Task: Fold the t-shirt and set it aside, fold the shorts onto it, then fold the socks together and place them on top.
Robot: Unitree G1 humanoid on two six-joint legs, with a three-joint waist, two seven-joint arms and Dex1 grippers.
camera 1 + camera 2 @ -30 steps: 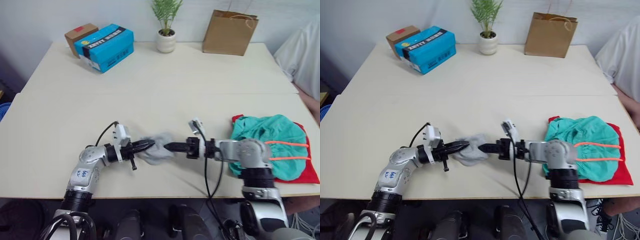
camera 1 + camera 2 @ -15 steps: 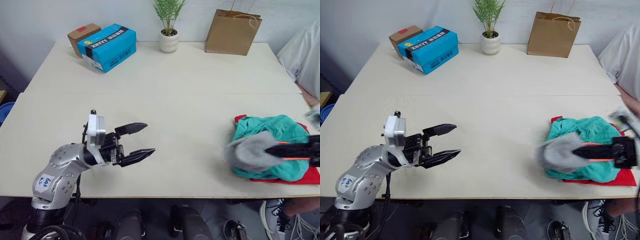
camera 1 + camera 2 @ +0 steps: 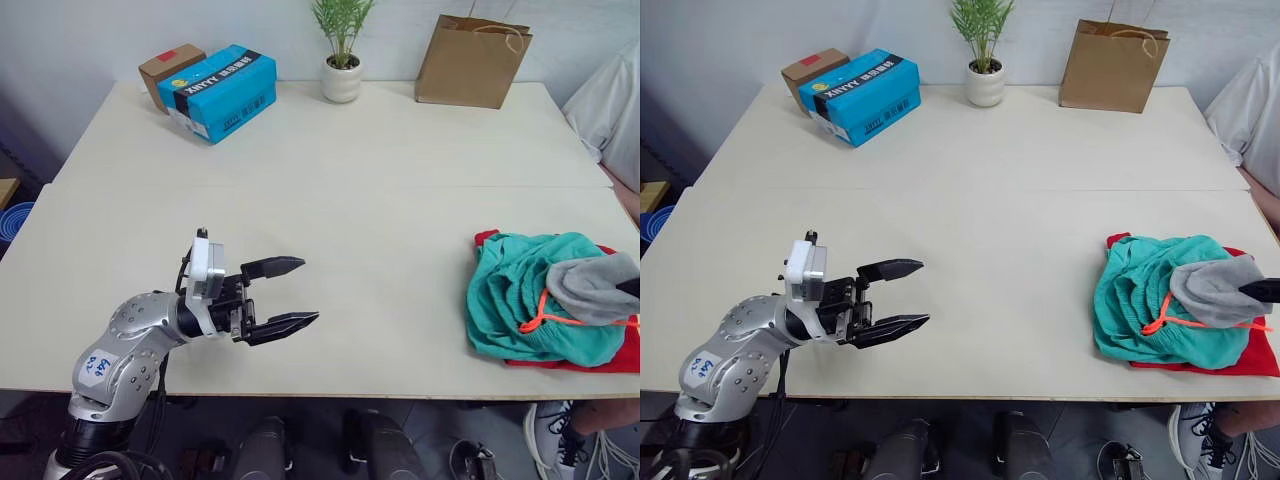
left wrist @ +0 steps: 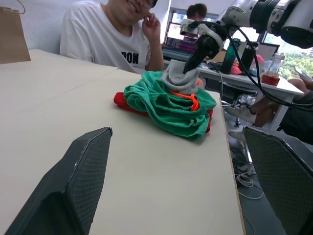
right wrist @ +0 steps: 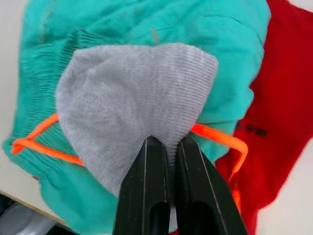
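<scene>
The socks [image 5: 132,107], a bundle of light grey knit, are seen lying on top of the shorts [image 3: 1140,300] at the right end of the bench [image 3: 380,200]. They are pinched by the right claw [image 5: 166,147], whose two black fingers are pressed close together with grey fabric caught between them. The teal-green shorts are heaped loosely, and their neon orange drawstring [image 3: 535,320] is looped out from under the socks. Beneath the shorts the red t-shirt [image 3: 1255,355] is spread, and its edge is shown along the near and right sides of the pile.

The left claw [image 3: 290,295] is held well above the bench near the front edge, well apart from the pile, with its fingers spread wide and nothing between them.

At the far side of the bench a blue box [image 3: 218,92] is set beside a smaller brown cardboard box [image 3: 165,68], with a small potted plant [image 3: 342,60] and a brown paper bag [image 3: 472,60] further to the right. In the left wrist view a person in a white t-shirt [image 4: 112,36] is seated behind the far end of the bench.
</scene>
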